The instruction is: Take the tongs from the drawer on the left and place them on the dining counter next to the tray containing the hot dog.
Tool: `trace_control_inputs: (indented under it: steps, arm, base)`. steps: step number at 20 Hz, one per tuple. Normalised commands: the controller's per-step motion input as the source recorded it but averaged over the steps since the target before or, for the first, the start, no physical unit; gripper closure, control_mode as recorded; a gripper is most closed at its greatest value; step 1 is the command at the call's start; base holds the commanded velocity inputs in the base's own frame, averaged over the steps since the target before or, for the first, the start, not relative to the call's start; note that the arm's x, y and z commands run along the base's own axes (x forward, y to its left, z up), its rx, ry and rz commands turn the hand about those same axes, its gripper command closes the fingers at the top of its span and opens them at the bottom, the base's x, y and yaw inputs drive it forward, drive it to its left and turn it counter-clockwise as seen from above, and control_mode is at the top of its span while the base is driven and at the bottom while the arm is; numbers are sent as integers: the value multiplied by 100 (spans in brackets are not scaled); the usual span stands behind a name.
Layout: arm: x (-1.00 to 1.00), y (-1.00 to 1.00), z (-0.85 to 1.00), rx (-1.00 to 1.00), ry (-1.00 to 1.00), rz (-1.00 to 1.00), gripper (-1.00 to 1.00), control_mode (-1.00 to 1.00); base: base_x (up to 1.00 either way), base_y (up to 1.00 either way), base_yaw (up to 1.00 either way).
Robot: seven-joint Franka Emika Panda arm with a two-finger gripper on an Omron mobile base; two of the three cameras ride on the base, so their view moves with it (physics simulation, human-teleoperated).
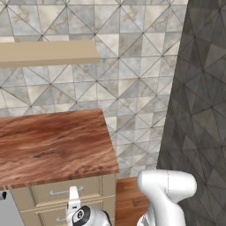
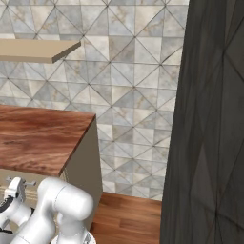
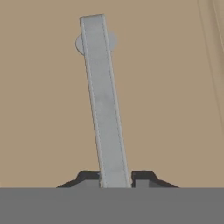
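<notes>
In the hand view my gripper [image 3: 114, 177] is shut on the silver bar handle [image 3: 103, 100] of the beige drawer [image 3: 43, 109], with one dark tip on each side of the bar. The left base view shows the gripper [image 1: 73, 192] low down at the top drawer's [image 1: 44, 193] front, under the wood-grain wall counter [image 1: 53, 141]. From the right base view the gripper [image 2: 16, 187] meets the same drawer front. The drawer is closed, so the tongs are hidden. The tray, the hot dog and the dining counter are out of view.
A beige wall shelf [image 1: 44, 53] hangs above the counter against the tiled wall. A second beige drawer [image 1: 48, 216] sits below the top one. A dark tiled wall [image 1: 198, 110] stands on the right, with wooden floor [image 2: 128, 219] between it and the cabinet.
</notes>
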Motion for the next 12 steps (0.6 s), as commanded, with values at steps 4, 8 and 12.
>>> trace_control_inputs:
  steps: [4,8,12]
  arm:
    - [0,0,0,0,0,0,100,-100]
    - [-25,0,-1,0,0,0,100,-100]
    - [-46,4,-2,0,0,0,100,-100]
  base:
    - [0,0,0]
    - [0,0,0]
    - [0,0,0]
